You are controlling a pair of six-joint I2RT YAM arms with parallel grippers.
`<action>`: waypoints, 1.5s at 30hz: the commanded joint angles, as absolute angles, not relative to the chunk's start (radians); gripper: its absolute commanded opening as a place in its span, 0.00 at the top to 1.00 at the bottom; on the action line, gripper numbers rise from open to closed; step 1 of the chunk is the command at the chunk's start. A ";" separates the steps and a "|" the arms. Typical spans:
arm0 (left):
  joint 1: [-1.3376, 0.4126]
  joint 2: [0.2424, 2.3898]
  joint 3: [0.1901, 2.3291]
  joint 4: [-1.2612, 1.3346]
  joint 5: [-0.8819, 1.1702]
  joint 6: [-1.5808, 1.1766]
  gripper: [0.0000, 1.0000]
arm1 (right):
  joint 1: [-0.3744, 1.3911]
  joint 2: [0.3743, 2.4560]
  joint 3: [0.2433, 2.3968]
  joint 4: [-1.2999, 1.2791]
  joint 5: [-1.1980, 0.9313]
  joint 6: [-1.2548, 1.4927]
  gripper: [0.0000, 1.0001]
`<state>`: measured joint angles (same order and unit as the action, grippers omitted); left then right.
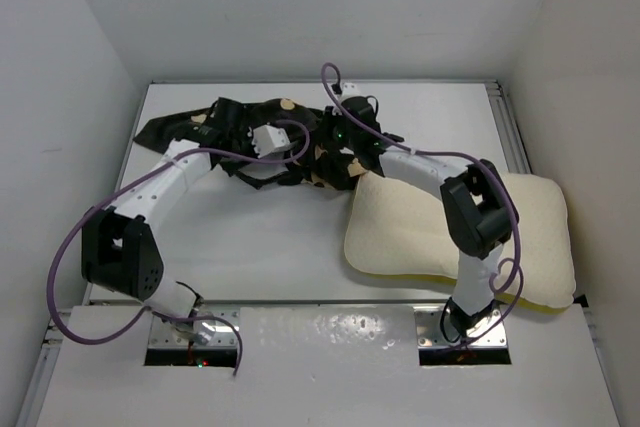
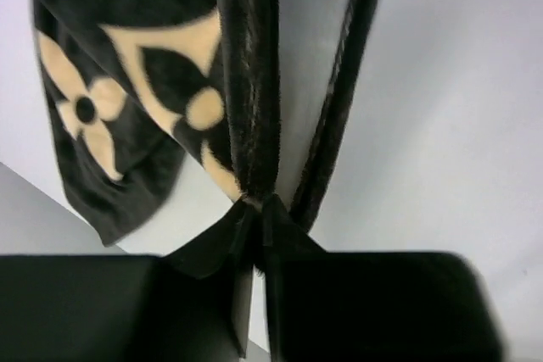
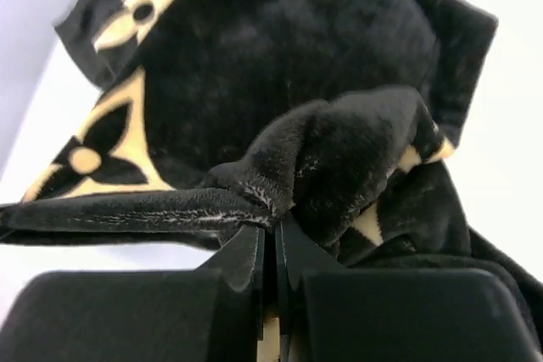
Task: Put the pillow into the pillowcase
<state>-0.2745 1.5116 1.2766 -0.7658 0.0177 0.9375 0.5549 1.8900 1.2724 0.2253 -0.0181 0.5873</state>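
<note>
Both our left end effector (image 2: 254, 219) and right end effector (image 3: 273, 233) pinch the pillowcase (image 1: 170, 129) by the worktop's (image 1: 260, 237) far edge, while the pillow (image 1: 410, 232) lies toward the near-right corner, nearer the right arm (image 1: 472, 209).

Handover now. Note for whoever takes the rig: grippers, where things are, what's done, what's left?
Left gripper: shut on an edge of the pillowcase.
Right gripper: shut on a fold of the pillowcase.
Pillowcase: bunched at the far middle of the table, held by both grippers.
Pillow: flat at the near right, wholly outside the case.
Done: case gripped on both sides.
Left: open the case's mouth and get the pillow inside.
</note>
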 commanded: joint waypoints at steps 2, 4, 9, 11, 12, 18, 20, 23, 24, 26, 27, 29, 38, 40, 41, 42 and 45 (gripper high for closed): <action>-0.252 1.448 1.232 -0.885 -0.124 0.943 0.76 | 0.491 1.897 1.426 0.086 0.005 0.520 0.96; -0.259 1.462 1.249 -0.876 -0.112 0.896 0.48 | 0.488 1.913 1.454 0.019 -0.026 0.490 0.99; -0.322 1.543 1.538 -0.867 0.024 0.741 0.00 | 0.506 1.867 1.379 0.061 -0.110 0.416 1.00; -0.353 1.581 1.635 -0.842 0.101 0.720 0.00 | 0.511 1.855 1.362 0.095 -0.147 0.437 1.00; -0.373 1.592 1.646 -0.830 0.122 0.722 0.00 | 0.512 1.845 1.355 0.101 -0.158 0.449 1.00; -0.469 1.739 1.606 -0.625 0.167 0.726 0.00 | 0.523 1.836 1.339 0.159 -0.190 0.552 1.00; -0.459 1.814 1.644 -0.586 0.158 0.715 0.00 | 0.511 1.836 1.335 0.178 -0.207 0.596 1.00; -0.437 1.868 1.695 -0.578 0.217 0.707 0.02 | 0.494 1.841 1.331 0.204 -0.261 0.635 1.00; -0.425 1.887 1.690 -0.569 0.224 0.706 0.03 | 0.491 1.841 1.328 0.207 -0.270 0.650 1.00; -0.417 1.893 1.668 -0.531 0.241 0.704 0.09 | 0.488 1.841 1.325 0.215 -0.288 0.661 1.00; -0.410 1.896 1.660 -0.520 0.250 0.700 0.18 | 0.486 1.841 1.322 0.215 -0.288 0.667 1.00; -0.393 1.902 1.651 -0.517 0.311 0.687 0.24 | 0.479 1.842 1.316 0.227 -0.299 0.679 1.00; -0.364 1.911 1.629 -0.526 0.439 0.641 0.87 | 0.462 1.853 1.312 0.275 -0.328 0.724 1.00; -0.357 1.904 1.649 -0.555 0.437 0.643 0.98 | 0.457 1.853 1.310 0.256 -0.330 0.716 1.00; -0.348 1.896 1.657 -0.567 0.437 0.649 1.00 | 0.457 1.850 1.310 0.252 -0.330 0.704 1.00; -0.347 1.891 1.673 -0.598 0.437 0.658 1.00 | 0.456 1.850 1.310 0.233 -0.328 0.695 1.00; -0.333 1.868 1.704 -0.675 0.440 0.705 1.00 | 0.434 1.853 1.324 0.171 -0.272 0.664 1.00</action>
